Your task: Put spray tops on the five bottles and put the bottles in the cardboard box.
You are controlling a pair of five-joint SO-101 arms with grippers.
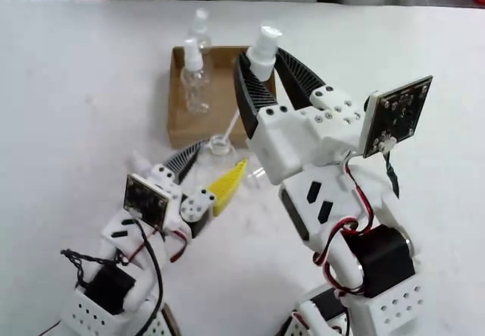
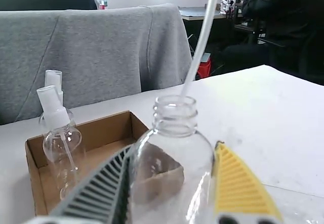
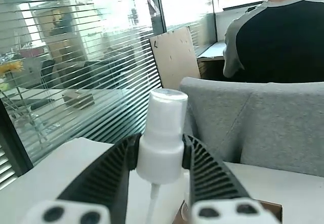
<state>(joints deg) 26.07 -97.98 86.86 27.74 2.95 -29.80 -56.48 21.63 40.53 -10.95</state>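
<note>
Left wrist view has my left pincer (image 2: pixel 169 186) clenched on the open bottle (image 2: pixel 172 153). Its black finger is on one side of the clear body and its yellow finger on the other, both below the shoulder, so the threaded neck stands free above them. The bottle is upright just beside the near wall of the cardboard box (image 1: pixel 182 127), which lies towards the far edge of the table (image 1: pixel 76 86). I cannot tell whether the bottle rests on the table or is lifted a little. My right pincer (image 3: pixel 159 148) grasps the spray top (image 3: pixel 162 133) by its white collar, above the box. The dip tube (image 2: pixel 201 37) runs down from it to the bottle's mouth, and I judge the tip to be just inside. One capped bottle (image 1: pixel 195 78) stands in the box near its far wall, and a second capped bottle (image 1: pixel 200 23) stands in the box too, right at that wall. The open bottle looks empty, thin-walled and slick, so I expect it to be very light, to dent under a hard squeeze and to twist in my grip once the top is turned. The broad body where I hold it seems the best place. The top looks small, hard and light, and the collar gives flat purchase. The tube is thin and bendy, so it will likely buckle if pushed down off-centre.
</note>
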